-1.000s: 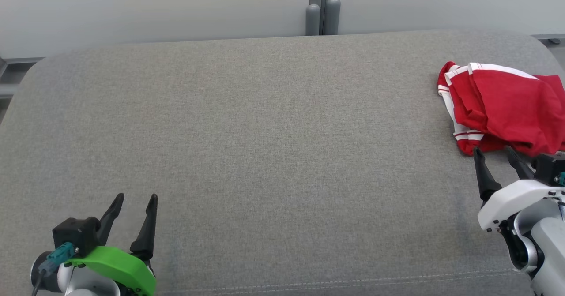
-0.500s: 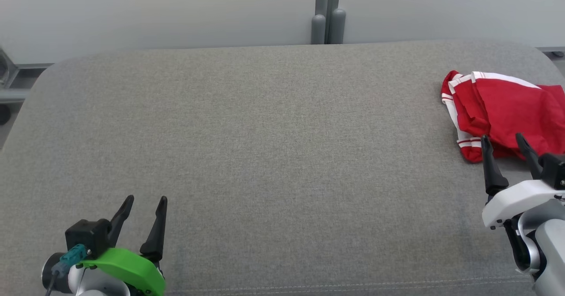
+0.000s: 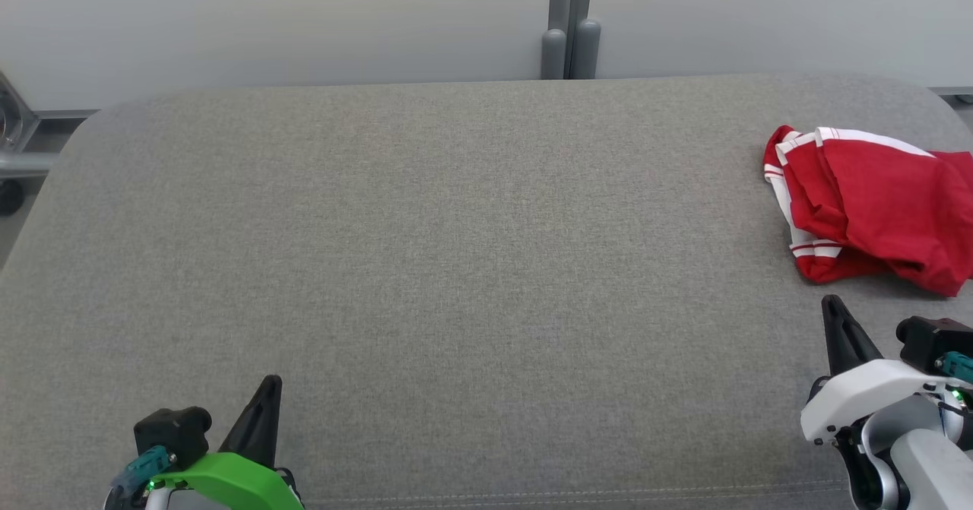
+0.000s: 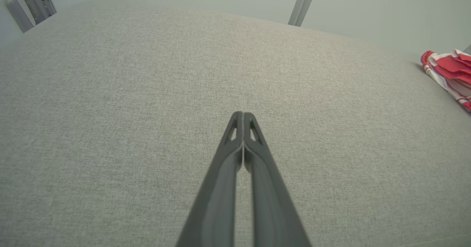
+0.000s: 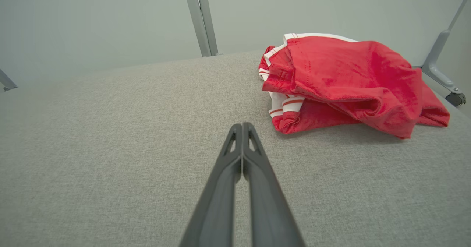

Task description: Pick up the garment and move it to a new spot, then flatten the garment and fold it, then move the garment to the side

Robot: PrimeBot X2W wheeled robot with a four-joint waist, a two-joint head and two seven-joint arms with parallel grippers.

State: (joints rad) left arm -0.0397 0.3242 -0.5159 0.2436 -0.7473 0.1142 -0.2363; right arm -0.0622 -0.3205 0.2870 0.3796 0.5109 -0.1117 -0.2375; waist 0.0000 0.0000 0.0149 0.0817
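- The grey padded surface [image 3: 456, 229] runs wide and bare beneath both my arms, with nothing between my right fingertips and the cloth.
- The garment [image 3: 874, 198], red with white striped trim, lies crumpled just ahead of my right gripper [image 3: 832, 303] and slightly to its right, near but apart. Its long axis runs across my reach, with the striped edge towards my left side.
- My right arm sits low over the surface, its white wrist shell [image 3: 866, 400] behind the fingers, which point forward pressed together and hold nothing.
- My left gripper [image 3: 270, 382] points forward above its green wrist shell [image 3: 228, 479], fingers also together and empty. The garment is well off to its right.
- Two grey posts [image 3: 570, 42] stand beyond the far edge.
- A caster wheel [image 5: 455, 99] sits past the garment.
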